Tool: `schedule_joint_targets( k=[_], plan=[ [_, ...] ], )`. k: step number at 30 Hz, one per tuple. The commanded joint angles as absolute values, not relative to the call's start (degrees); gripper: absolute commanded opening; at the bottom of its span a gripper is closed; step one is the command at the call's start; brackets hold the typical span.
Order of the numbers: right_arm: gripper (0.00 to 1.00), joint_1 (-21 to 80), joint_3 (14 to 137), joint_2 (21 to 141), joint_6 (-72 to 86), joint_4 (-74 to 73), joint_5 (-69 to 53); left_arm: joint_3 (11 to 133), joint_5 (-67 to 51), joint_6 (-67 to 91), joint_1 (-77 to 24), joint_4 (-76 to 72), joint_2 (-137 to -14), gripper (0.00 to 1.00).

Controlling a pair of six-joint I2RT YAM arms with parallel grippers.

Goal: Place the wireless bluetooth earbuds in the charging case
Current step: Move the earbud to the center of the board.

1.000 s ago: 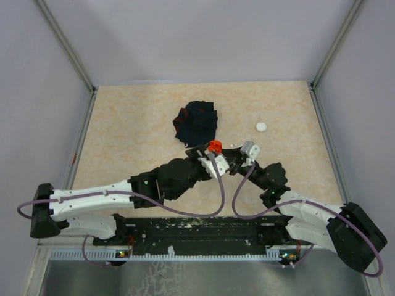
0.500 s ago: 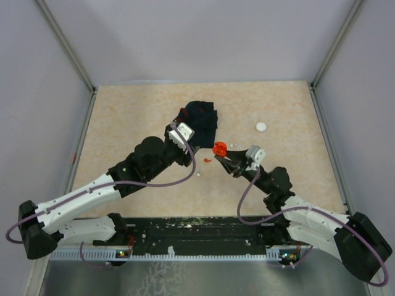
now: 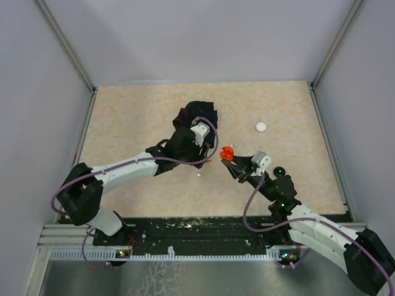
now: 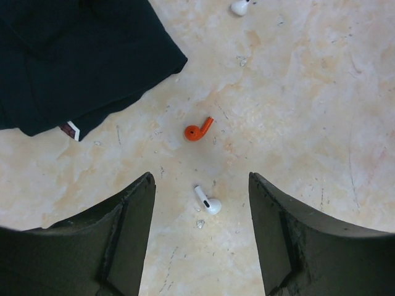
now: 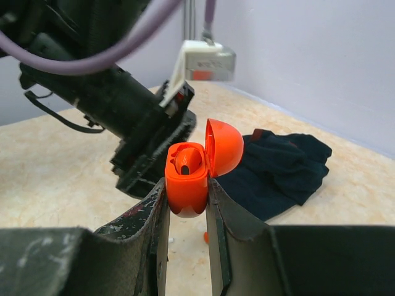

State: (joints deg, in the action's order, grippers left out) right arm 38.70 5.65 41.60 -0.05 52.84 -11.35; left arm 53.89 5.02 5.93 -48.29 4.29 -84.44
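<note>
- My R gripper (image 5: 185, 206) is clamped on the orange charging case (image 5: 185, 179). It holds the case up off the table (image 5: 55, 154) with the lid hinged open and the slots facing up.
- In 1 slot I see an orange shape, prob. a bud already seated, but I can't confirm that from this angle.
- My L gripper (image 4: 200, 185) hangs over the table w/ jaws apart and nothing between them.
- Right under it lies a white earbud (image 4: 208, 201), roughly centred between my 2 fingers.
- An orange earbud (image 4: 199, 129) lies just beyond that one, near the edge of the dark cloth (image 4: 80, 55).
- A 2nd white bud (image 4: 241, 6) sits at the far edge of the L wrist view, well apart from the other 2.
- Done so far, as I judge it: the case is picked up, opened and presented, w/ at most 1 bud in.
- Not done: 3 buds are loose on the table and none is gripped.
- Left to do, in my est.: pinch a bud w/ the L gripper, carry it to the case and seat it stem-down in a free slot. The orange one matches the case, so it's the likely pick.
- Overall I'd put this at early-to-mid.
</note>
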Motion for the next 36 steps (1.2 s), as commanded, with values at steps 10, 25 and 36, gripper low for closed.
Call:
schedule_joint_targets(
  k=[10,25,36],
  plan=[
    [0.00,38.6,4.9,39.9,-1.0,53.2,-9.4,69.8,9.7,24.1,-46.1,15.8,-104.5,0.59],
    [0.00,38.6,4.8,39.4,-1.0,52.7,-9.5,73.1,8.5,27.3,-45.9,15.3,-111.6,0.41],
    [0.00,38.6,4.7,39.3,-1.0,52.6,-9.7,73.2,8.2,27.9,-45.7,15.7,-112.5,0.34]
  ],
)
